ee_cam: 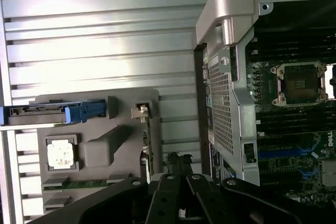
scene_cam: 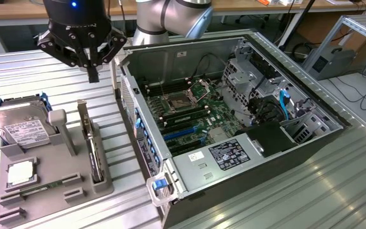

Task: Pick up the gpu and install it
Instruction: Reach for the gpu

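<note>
gpu (scene_cam: 91, 148) below my pincer (scene_cam: 93, 75), apart from it, standing on edge in the grey holder (scene_cam: 46, 206), thin dark card, silver end bracket uppermost, pincer tips pressed together on nothing, I count one gpu, one hard drive (scene_cam: 17, 126), one memory stick (scene_cam: 43, 186), one open computer case (scene_cam: 189, 44)

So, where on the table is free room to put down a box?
The widest bare stretch of table lies at the exterior view's right of the computer case. Another lies behind the parts tray, below the gripper. Between tray and case it is crowded: a narrow strip beside the upright gpu.
</note>
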You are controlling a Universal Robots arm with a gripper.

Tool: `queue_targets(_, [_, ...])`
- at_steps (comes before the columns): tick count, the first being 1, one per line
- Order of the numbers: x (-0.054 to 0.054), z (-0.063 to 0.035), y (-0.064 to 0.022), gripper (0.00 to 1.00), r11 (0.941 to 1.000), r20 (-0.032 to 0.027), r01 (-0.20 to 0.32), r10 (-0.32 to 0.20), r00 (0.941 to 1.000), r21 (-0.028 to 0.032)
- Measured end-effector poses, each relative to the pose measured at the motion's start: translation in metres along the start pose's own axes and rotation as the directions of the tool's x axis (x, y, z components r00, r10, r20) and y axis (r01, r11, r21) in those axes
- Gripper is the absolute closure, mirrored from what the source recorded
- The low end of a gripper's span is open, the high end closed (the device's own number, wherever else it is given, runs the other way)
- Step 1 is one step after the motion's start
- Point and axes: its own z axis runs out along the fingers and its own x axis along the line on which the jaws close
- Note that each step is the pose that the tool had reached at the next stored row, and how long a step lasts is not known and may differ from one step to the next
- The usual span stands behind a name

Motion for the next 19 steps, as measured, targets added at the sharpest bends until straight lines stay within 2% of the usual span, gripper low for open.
queue_targets(14, [0.024,-0.0005,-0.0018,0.89,1.0000,0.0000,0.000,0.000,1.0000,0.0000])
queue_targets(19, [0.025,-0.0005,-0.0019,0.89,1.0000,-0.0001,0.000,0.000,1.0000,0.0000])
